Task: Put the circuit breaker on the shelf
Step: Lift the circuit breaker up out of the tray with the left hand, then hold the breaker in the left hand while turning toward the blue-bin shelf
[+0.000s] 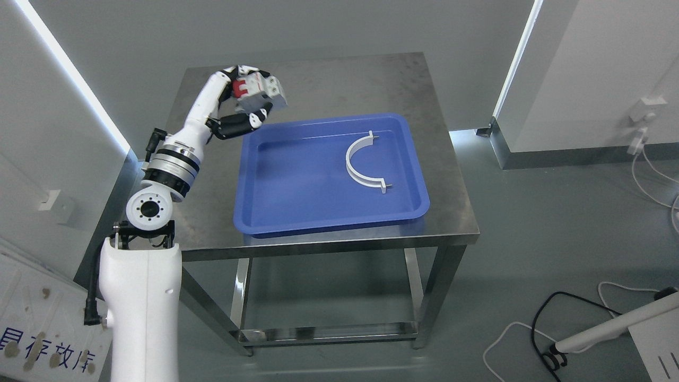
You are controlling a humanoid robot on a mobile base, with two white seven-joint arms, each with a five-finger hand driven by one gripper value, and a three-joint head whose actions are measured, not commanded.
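Left robot hand (249,98) closed around the circuit breaker (258,91), fingers wrapped over top and thumb side curled beneath; breaker lifted clear of the steel surface (339,79), held above its rear-left part, just beyond the back-left corner of the blue tray (297,225). No gap between hand and breaker, so nothing left to reach for: the relation that matters now is breaker to shelf, and no shelf visible anywhere in head view. Probably a turn of the base or a swing of the arm needed before any placing; direction cannot be told from here. Long axis of the breaker roughly left-to-right across the picture, dipping slightly toward the right, pale grey end sticking out past the fingers toward the tray. Right arm not in view; left is the only arm on the job. Breaker itself: small boxy block, light grey body, red part on the face nearest the wrist, partly hidden by the fingers. White curved bracket (363,163) lying alone in the tray, well apart from the hand, untouched.
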